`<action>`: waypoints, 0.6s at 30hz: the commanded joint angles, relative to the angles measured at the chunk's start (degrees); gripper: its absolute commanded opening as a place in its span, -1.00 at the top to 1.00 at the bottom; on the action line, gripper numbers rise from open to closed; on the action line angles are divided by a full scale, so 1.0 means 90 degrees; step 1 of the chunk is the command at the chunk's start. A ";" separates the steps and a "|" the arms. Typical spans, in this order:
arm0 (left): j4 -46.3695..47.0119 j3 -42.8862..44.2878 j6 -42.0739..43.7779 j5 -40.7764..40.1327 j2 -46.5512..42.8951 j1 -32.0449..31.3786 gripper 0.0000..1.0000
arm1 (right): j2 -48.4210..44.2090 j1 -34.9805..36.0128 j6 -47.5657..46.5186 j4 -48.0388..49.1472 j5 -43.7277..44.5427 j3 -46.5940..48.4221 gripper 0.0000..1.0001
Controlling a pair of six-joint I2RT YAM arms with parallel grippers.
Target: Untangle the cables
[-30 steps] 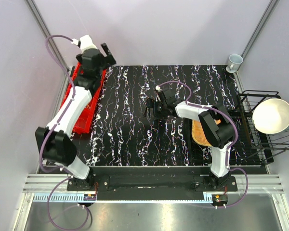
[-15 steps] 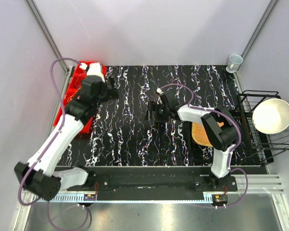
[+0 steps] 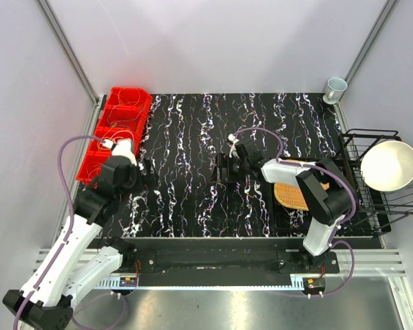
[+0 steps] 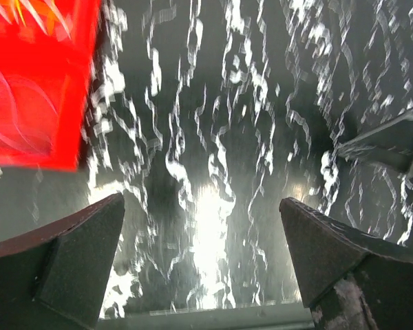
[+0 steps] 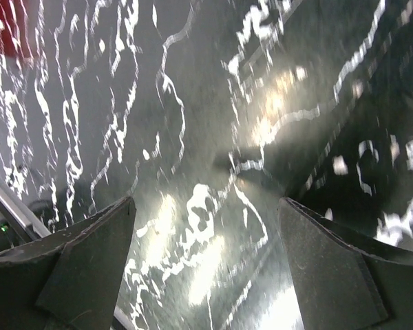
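Note:
The cables point(image 3: 121, 117) lie as thin whitish and yellowish loops inside the red bin point(image 3: 139, 104) at the far left of the table. In the left wrist view they show as blurred orange and pale loops point(image 4: 17, 103) in the red bin point(image 4: 82, 82) at the top left. My left gripper point(image 3: 146, 177) is open and empty, well above the dark marbled table just near-right of the bin; its jaws stand wide apart point(image 4: 201, 206). My right gripper point(image 3: 219, 168) is open and empty over the table's middle, with nothing between its jaws point(image 5: 206, 203).
A woven orange basket point(image 3: 292, 191) sits by the right arm. A black wire rack point(image 3: 358, 206) at the right edge holds a white bowl point(image 3: 389, 165). A pale cup point(image 3: 335, 88) stands at the far right corner. The black right gripper point(image 4: 392, 141) shows in the left wrist view.
My left arm has swung back from above the red bin toward the near left, its gripper now lower but still well above the table beside the bin. The right gripper has shifted slightly nearer.

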 commanded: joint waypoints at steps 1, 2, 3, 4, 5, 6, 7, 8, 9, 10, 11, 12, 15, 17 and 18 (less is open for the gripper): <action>0.0252 -0.0310 -0.0214 0.0776 -0.0193 -0.0076 -0.98 | -0.0350 0.0077 -0.0096 -0.0264 0.0280 -0.0335 -0.81; 0.0252 -0.0309 -0.0165 0.0749 -0.0193 -0.0115 -0.98 | -0.0418 0.0087 -0.0086 -0.0312 0.0280 -0.0286 -0.81; 0.0261 -0.0328 -0.0174 0.0565 -0.0203 -0.0115 -0.97 | -0.0477 0.0096 -0.0095 -0.0429 0.0347 -0.0170 -0.83; 0.0262 -0.0338 -0.0193 0.0496 -0.0213 -0.0115 -0.97 | -0.0574 0.0126 -0.0076 -0.0536 0.0435 -0.0101 -0.88; 0.0252 -0.0299 -0.0164 0.0466 -0.0184 -0.0106 -0.97 | -0.0856 0.0165 -0.0085 -0.0760 0.0552 -0.0042 -0.92; 0.0242 -0.0279 -0.0154 0.0485 -0.0174 -0.0115 -0.98 | -0.1013 0.0194 -0.0114 -0.0897 0.0698 0.0132 -0.99; 0.0242 -0.0279 -0.0145 0.0485 -0.0164 -0.0106 -0.97 | -0.1160 0.0233 -0.0163 -0.1053 0.0748 0.0260 -1.00; 0.0242 -0.0270 -0.0154 0.0495 -0.0164 -0.0115 -0.97 | -0.1422 0.0233 -0.0193 -0.1480 0.0778 0.0425 -0.99; 0.0242 -0.0270 -0.0154 0.0495 -0.0173 -0.0115 -0.97 | -0.1570 0.0253 -0.0251 -0.1726 0.0874 0.0804 -0.99; 0.0242 -0.0279 -0.0154 0.0495 -0.0193 -0.0106 -0.98 | -0.1726 0.0291 -0.0396 -0.1903 0.0943 0.0933 -0.99; 0.0242 -0.0279 -0.0154 0.0485 -0.0222 -0.0105 -0.97 | -0.2124 0.0311 -0.0456 -0.2040 0.1060 0.1022 -0.99; 0.0242 -0.0279 -0.0145 0.0475 -0.0251 -0.0115 -0.97 | -0.2341 0.0321 -0.0485 -0.1993 0.1177 0.0984 -0.99; 0.0252 -0.0279 -0.0154 0.0417 -0.0349 -0.0115 -0.97 | -0.3025 0.0311 -0.0409 -0.1476 0.2215 0.0518 -0.99; 0.0252 -0.0279 -0.0164 0.0378 -0.0408 -0.0115 -0.97 | -0.3201 0.0321 0.0292 -0.0691 0.3428 -0.0048 -0.93; 0.0252 -0.0289 -0.0164 0.0378 -0.0408 -0.0115 -0.97 | -0.3202 0.0311 0.0624 -0.0278 0.4662 -0.0699 -0.87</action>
